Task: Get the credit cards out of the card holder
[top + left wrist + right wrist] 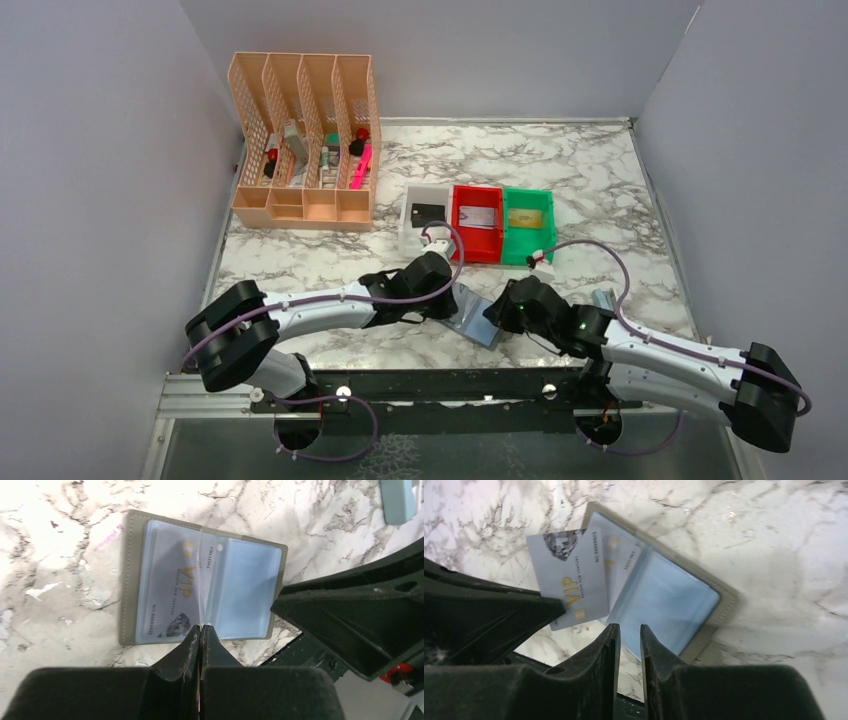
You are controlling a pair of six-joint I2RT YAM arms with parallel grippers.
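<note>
My left gripper (201, 630) is clamped shut on a silver VIP card. My right gripper (630, 630) hovers narrowly parted and empty. The VIP card (569, 575) is held up out of the open holder between my arms.

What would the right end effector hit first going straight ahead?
Probably the open card holder, at its light-blue pocket just beyond the right end effector; its height above is unclear.
</note>
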